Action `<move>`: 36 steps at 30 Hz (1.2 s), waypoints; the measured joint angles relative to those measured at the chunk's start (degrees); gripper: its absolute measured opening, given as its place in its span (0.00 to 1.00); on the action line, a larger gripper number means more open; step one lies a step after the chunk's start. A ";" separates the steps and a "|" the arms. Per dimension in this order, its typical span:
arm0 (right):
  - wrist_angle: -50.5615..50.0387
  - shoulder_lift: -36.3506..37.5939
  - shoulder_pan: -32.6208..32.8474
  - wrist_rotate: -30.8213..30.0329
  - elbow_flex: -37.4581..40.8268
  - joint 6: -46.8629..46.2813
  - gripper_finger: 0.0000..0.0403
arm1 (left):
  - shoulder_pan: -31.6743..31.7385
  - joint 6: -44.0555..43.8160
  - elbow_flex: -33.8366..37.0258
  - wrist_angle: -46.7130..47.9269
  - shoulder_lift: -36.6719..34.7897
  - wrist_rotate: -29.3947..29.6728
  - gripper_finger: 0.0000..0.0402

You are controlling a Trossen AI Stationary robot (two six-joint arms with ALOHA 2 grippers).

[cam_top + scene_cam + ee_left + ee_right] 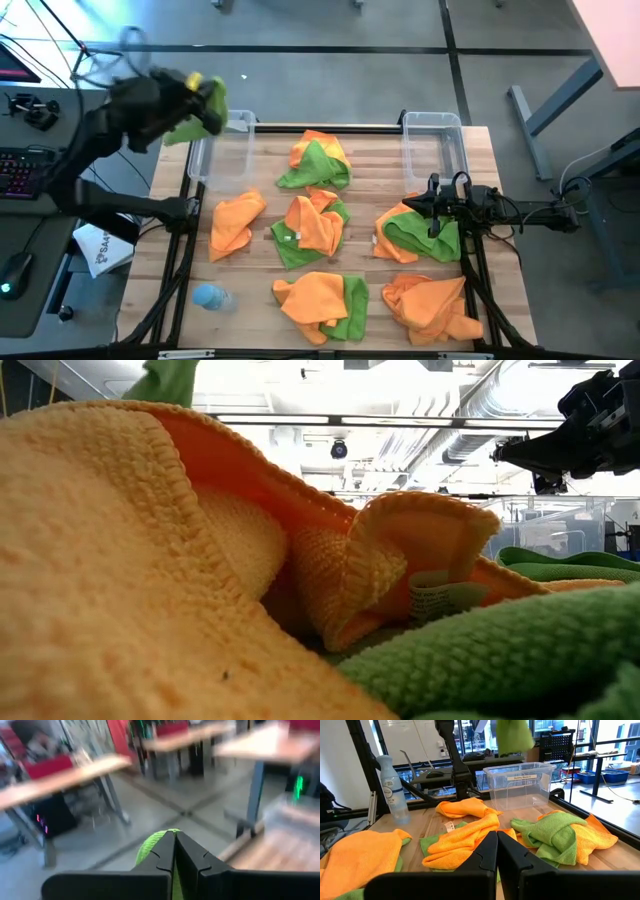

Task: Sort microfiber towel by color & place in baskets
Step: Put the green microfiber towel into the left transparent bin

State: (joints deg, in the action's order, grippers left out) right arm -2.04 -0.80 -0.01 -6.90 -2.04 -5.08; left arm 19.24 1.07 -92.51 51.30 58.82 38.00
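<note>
Orange microfiber towel (130, 570) fills the low view, heaped against a green towel (500, 660) with a small white label between them. From above, mixed orange and green piles lie scattered over the wooden table (255, 165): one at the far middle (318, 160), a plain orange cloth (236, 222) to the left, a mixed pile at centre (312, 228), two more along the near edge (322, 302) (430, 305), and a green-and-orange heap (412, 235) on the right.

Left gripper (205, 100) is raised above the far left corner, over the left clear basket (215, 150), its fingers (165, 857) clenched on a green towel (195, 118) that hangs from them; in the left wrist view a bright green fold (152, 845) bulges beside the pinched tips.

Right gripper (432, 208) hovers low over the right-hand heap, fingers (487, 855) pressed together with nothing between them. Just beyond it stands the right clear basket (433, 140).

A pale blue bottle (210, 296) stands near the table's near left corner.
</note>
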 joint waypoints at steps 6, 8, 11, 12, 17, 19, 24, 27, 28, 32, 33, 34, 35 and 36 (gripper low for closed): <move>0.02 0.00 0.02 0.00 0.00 0.00 0.00 | 2.56 -2.40 0.01 7.87 2.74 0.01 0.00; 0.02 0.00 0.02 0.02 0.02 0.00 0.00 | 3.71 -2.44 0.00 7.00 2.72 0.29 0.00; 0.00 0.00 0.02 0.01 0.00 -0.01 0.00 | 5.98 -2.40 -0.07 5.65 2.25 3.17 0.00; 0.00 0.00 0.02 0.01 0.01 0.00 0.00 | 6.85 -2.30 -0.07 5.12 2.02 4.23 0.00; 0.00 0.00 0.02 0.00 0.00 0.00 0.00 | 10.19 -1.42 -0.10 -0.79 0.46 -0.53 0.00; 0.01 0.00 0.01 0.02 0.02 0.00 0.00 | 10.81 -0.75 -0.10 -3.29 0.08 -2.75 0.00; 0.00 0.00 0.00 0.02 0.00 0.00 0.00 | 10.91 -0.84 -0.13 -3.45 0.18 -2.22 0.00; 0.00 0.00 0.00 0.02 0.00 0.00 0.00 | 10.91 -0.84 -0.13 -0.15 0.27 -0.59 0.00; 0.01 0.00 0.01 0.01 0.00 0.00 0.00 | 10.91 -1.31 -0.13 1.75 0.25 0.10 0.00; 0.02 0.00 0.00 0.02 0.02 0.00 0.00 | 10.91 -8.34 -0.13 13.45 0.48 0.78 0.00; 0.02 0.00 0.00 0.02 0.00 0.00 0.00 | 10.91 -10.47 -0.11 16.82 0.72 0.82 0.00; 0.02 0.00 0.00 0.02 0.00 0.00 0.00 | 10.91 -12.26 -0.10 19.69 0.93 0.85 0.00; 0.02 0.00 0.02 0.02 0.00 0.00 0.00 | 10.91 -14.23 -0.10 22.49 1.22 0.87 0.00; 0.00 0.00 0.01 0.01 0.02 0.00 0.00 | 10.91 -15.94 -0.10 25.04 1.55 0.90 0.00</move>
State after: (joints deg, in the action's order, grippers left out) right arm -2.04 -0.80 0.00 -6.89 -2.02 -5.08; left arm 30.15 -14.87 -92.62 76.34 60.37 38.90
